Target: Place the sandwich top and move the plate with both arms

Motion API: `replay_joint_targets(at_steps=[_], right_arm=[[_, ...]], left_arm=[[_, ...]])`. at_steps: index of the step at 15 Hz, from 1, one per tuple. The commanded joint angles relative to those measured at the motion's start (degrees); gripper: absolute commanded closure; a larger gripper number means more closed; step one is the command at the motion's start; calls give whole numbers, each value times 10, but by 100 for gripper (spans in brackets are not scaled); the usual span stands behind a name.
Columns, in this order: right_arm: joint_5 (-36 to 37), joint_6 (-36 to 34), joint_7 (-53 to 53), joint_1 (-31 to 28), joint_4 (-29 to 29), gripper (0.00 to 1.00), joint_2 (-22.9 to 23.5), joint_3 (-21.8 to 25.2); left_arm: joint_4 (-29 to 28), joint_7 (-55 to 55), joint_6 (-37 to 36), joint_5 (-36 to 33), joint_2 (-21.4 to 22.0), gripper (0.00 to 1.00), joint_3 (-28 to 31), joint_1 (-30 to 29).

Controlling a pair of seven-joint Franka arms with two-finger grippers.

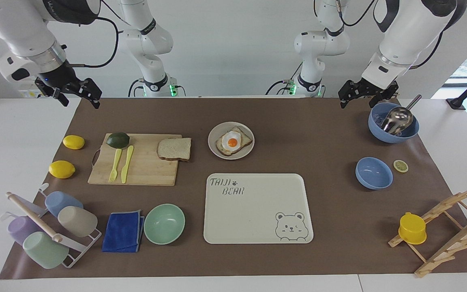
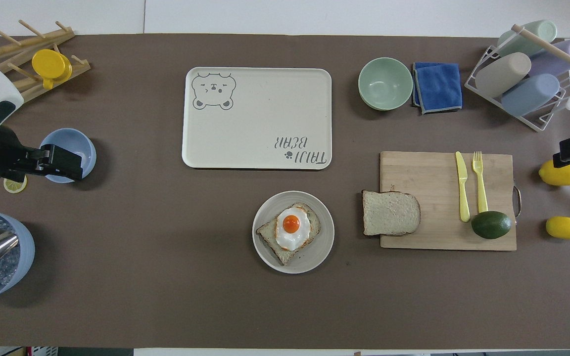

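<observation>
The sandwich top point(image 1: 174, 149) point(image 2: 390, 212), a plain bread slice, lies on the end of a wooden cutting board point(image 1: 148, 172) point(image 2: 428, 173) nearest the plate, overhanging its edge. The plate point(image 1: 217, 151) point(image 2: 265, 249) stands mid-table and holds a toast slice with a fried egg point(image 1: 232, 142) point(image 2: 291, 230). My right gripper point(image 1: 78, 97) point(image 2: 569, 151) is open and empty, up in the air over the table edge at the right arm's end. My left gripper point(image 1: 367, 97) point(image 2: 67, 165) is open and empty, raised over the blue bowls at the left arm's end.
A cream bear-print tray point(image 1: 258, 211) lies farther from the robots than the plate. A mint bowl point(image 1: 164, 223), blue cloth point(image 1: 123, 231) and cup rack point(image 1: 51, 227) are beside it. An avocado, knife and fork are on the board, with two lemons beside it. Two blue bowls point(image 1: 373, 173), one with a scoop point(image 1: 395, 119), and a wooden rack point(image 1: 440, 227) are at the left arm's end.
</observation>
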State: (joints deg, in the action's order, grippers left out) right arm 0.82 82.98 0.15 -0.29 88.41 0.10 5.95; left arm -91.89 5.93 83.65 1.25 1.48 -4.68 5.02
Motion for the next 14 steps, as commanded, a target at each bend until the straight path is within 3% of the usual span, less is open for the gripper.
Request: replay_joint_targets(at_steps=[1, 14], right_arm=[[-3, -13, -8, -2, -11, 0, 4, -2], [-11, -14, -7, -2, 4, 0, -6, -1]], left_arm=[[-8, 3, -4, 5, 11, 0, -3, -5], [-8, 3, -4, 5, 11, 0, -3, -5]])
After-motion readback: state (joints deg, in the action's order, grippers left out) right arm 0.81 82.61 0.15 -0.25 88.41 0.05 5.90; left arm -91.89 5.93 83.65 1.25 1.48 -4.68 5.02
